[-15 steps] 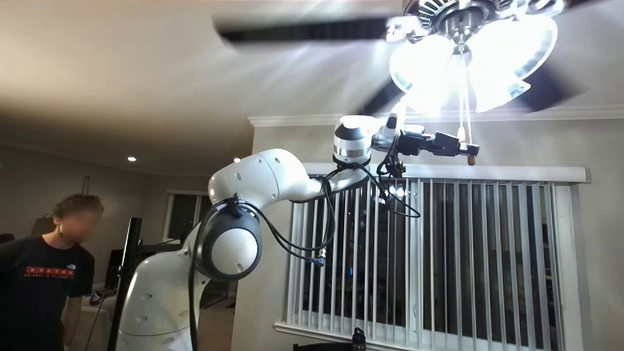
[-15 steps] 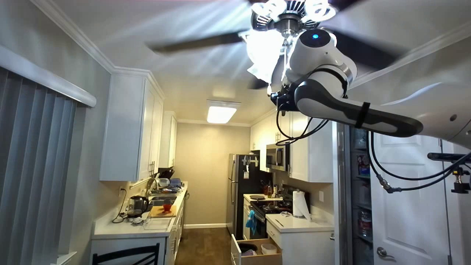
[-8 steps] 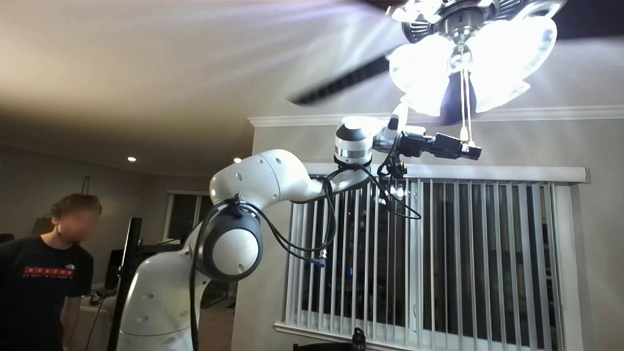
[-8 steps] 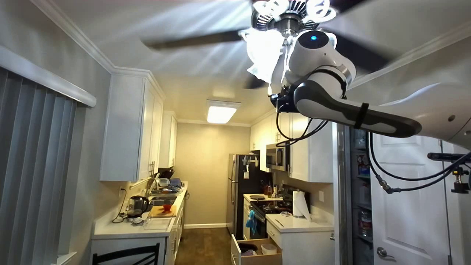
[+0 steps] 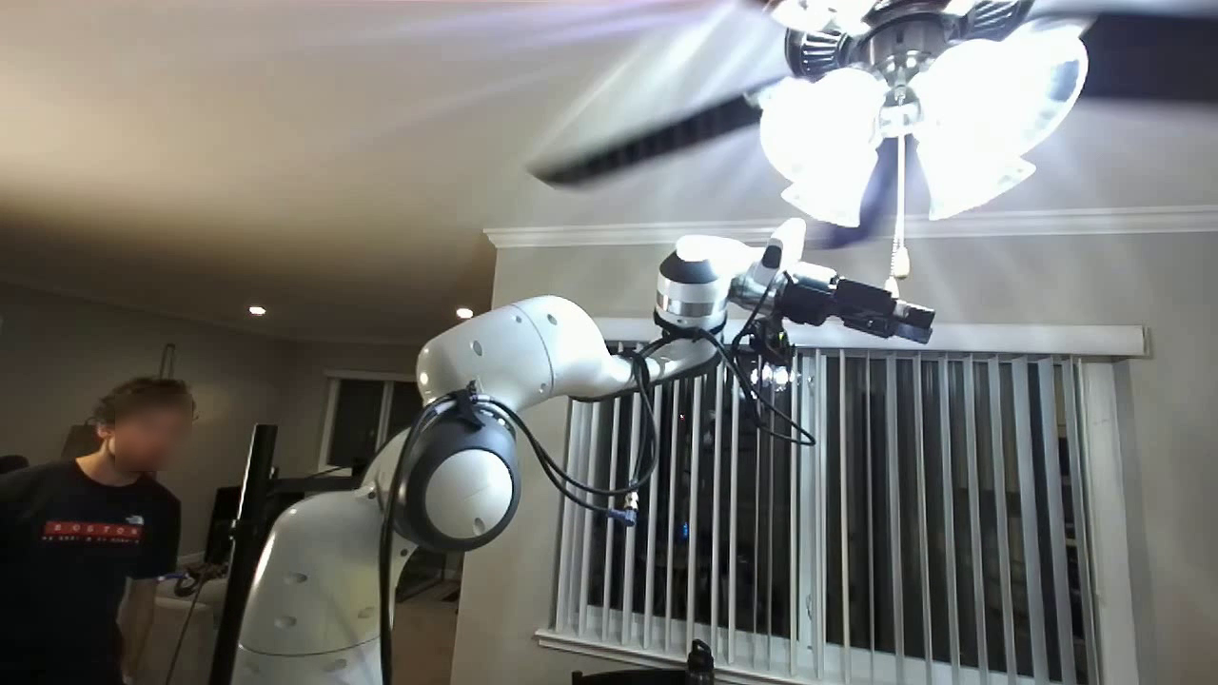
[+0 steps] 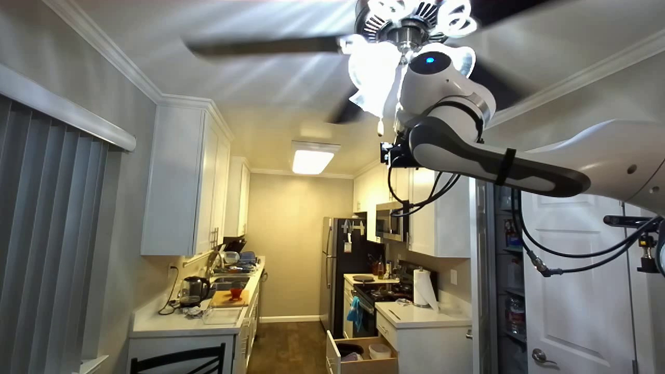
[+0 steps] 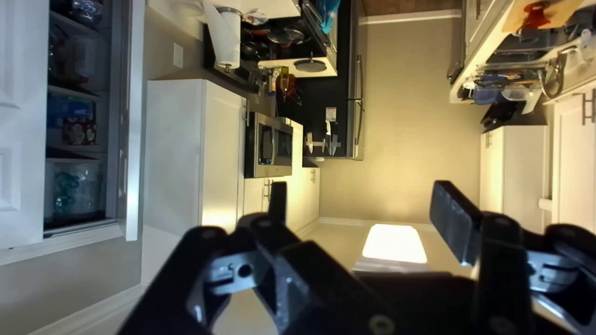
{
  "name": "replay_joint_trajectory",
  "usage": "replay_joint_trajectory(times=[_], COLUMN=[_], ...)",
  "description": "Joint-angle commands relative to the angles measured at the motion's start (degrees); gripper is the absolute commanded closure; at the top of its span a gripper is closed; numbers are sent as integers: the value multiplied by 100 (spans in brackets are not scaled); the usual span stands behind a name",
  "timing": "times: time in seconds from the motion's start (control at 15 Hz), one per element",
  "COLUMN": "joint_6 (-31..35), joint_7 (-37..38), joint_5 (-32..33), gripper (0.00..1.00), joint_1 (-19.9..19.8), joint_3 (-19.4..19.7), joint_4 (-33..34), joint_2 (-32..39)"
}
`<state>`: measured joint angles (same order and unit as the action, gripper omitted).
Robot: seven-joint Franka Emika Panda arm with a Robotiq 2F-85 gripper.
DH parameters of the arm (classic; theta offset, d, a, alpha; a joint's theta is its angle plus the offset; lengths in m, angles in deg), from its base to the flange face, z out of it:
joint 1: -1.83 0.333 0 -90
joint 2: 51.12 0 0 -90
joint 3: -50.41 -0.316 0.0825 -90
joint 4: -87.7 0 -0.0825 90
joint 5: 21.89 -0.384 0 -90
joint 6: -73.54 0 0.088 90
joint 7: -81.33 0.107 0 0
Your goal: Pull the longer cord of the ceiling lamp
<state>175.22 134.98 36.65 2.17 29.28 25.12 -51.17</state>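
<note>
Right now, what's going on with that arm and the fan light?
The robot arm holds its claw near the pull cords under the lit ceiling lamp, tasked with pulling the longer one. The claw is open with no cord visible in its grip; I can't tell whether it touches one. The fan blades look motion-blurred. A person stands off to the side in an exterior view.

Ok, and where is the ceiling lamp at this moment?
In both exterior views, the lit ceiling lamp is at the top, right of centre, above the fingers. In an exterior view, the arm partly hides it.
</note>
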Motion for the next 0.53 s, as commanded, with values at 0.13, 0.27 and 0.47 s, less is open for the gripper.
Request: replay_joint_trajectory(times=[0.13, 0.27, 0.47], joint_6=[-456, -533, -378], joint_7=[-207, -208, -2], joint_5=[-134, -106, -8], gripper=[0, 0, 0], joint_1=[1, 10, 0], joint_3=[-3, -13, -5], joint_4=[-105, -109, -92], joint_2=[11, 32, 54])
